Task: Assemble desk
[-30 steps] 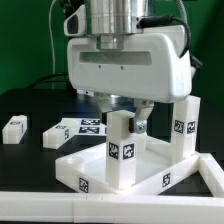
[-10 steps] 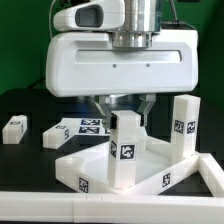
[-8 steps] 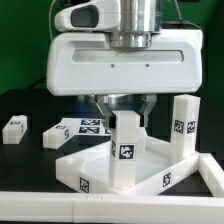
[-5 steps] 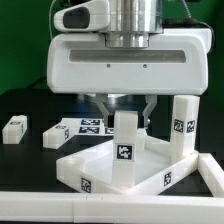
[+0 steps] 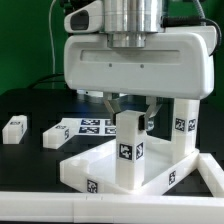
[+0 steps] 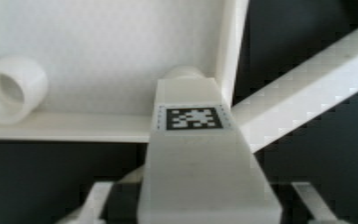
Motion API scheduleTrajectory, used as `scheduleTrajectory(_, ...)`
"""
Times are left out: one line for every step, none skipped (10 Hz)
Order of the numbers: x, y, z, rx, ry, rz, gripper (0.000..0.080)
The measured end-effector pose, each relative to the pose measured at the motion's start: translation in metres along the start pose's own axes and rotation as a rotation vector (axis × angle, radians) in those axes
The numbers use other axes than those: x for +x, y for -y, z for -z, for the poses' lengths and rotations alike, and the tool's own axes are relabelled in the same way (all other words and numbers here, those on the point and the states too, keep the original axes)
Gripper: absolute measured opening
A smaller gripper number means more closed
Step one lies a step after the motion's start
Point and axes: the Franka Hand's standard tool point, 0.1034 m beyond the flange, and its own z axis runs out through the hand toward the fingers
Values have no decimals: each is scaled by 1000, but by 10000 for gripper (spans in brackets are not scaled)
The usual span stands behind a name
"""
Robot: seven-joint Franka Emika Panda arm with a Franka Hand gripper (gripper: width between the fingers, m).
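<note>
Jaws clamped on upright leg (image 5: 128, 152), contact pts mostly hidden; tabletop (image 5: 76, 169) cut off in wrist view

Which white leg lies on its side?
The leg at the exterior view's far left, flat on the black table; the middle leg and the rightmost leg stand upright.

Upright in near corner of tabletop panel (image 5: 75, 172): front leg (image 5: 129, 150). At corner toward exterior view's right: second leg (image 5: 186, 125). Behind panel: marker board (image 5: 70, 128). Apart at exterior view's left: loose leg (image 5: 14, 128).

Arm vertical, wrist pointing down, fingers (image 5: 150, 115) clamped on leg (image 5: 129, 150)
</note>
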Motion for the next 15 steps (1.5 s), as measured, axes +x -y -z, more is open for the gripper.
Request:
scheduleTrajectory(-1, 1, 0, 0, 1, -102, 289)
scheduleTrajectory(-2, 1, 0, -3, 3, -190, 291)
scheduleTrajectory(-2, 0, 0, -7, 2, -203, 291)
scheduleTrajectory(-2, 0, 0, -11, 0, -246, 291)
scheduleTrajectory(-2, -1, 0, -12, -1, -255, 291)
scheduleTrajectory(-2, -1, 0, -12, -2, -203, 404)
scheduleTrajectory(-1, -1, 0, -12, -1, -142, 539)
scheduleTrajectory(-2, 0, 0, -13, -2, -90, 539)
scheduleTrajectory(-2, 0, 0, -13, -2, 30, 627)
scheduleTrajectory(-2, 1, 0, -13, -1, 133, 643)
scheduleTrajectory(-2, 0, 0, -13, -1, 231, 643)
scheduleTrajectory(-2, 0, 0, -13, 0, 358, 648)
scheduleTrajectory(-2, 0, 0, -13, 0, 449, 649)
scheduleTrajectory(-2, 1, 0, -13, 0, 522, 649)
scheduleTrajectory(-3, 1, -1, -14, 2, 638, 649)
